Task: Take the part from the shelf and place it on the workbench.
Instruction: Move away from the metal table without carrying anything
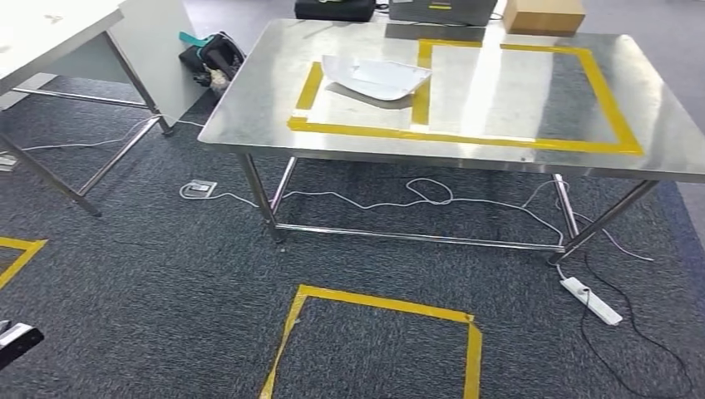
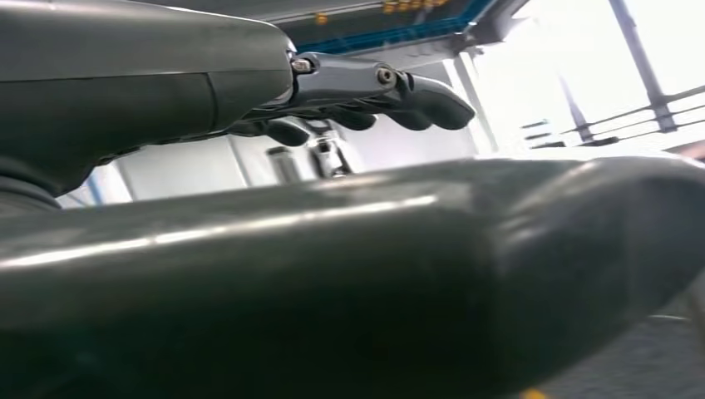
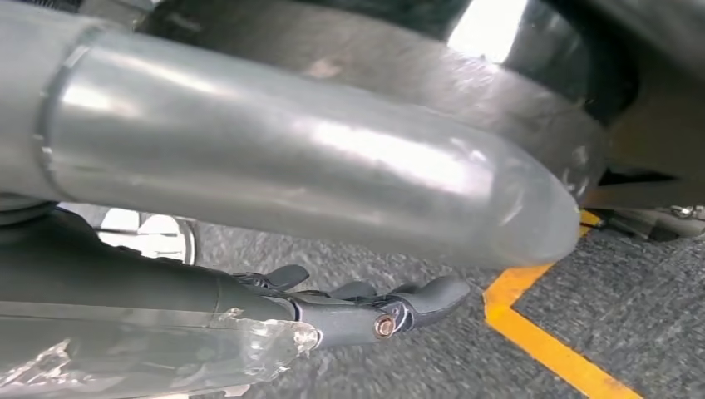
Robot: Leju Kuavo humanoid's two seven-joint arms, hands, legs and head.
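Observation:
A white, flat, curved part [image 1: 378, 76] lies on the steel workbench [image 1: 249, 108], inside the left of two yellow tape rectangles. In the left wrist view my left hand [image 2: 349, 249] holds nothing: its thick thumb stretches across the picture and its dark fingers [image 2: 399, 91] reach straight out apart from it. My right hand [image 3: 332, 183] hangs over dark carpet, with its fingers [image 3: 399, 303] stretched out below the thumb and nothing between them.
A yellow tape square [image 1: 382, 349] marks the carpet in front of the bench. Cables and a power strip [image 1: 590, 299] lie under the bench's right legs. A white table [image 1: 50, 33] stands at the left with a bag [image 1: 212, 58] beside it. A cardboard box [image 1: 542, 15] sits at the bench's far edge.

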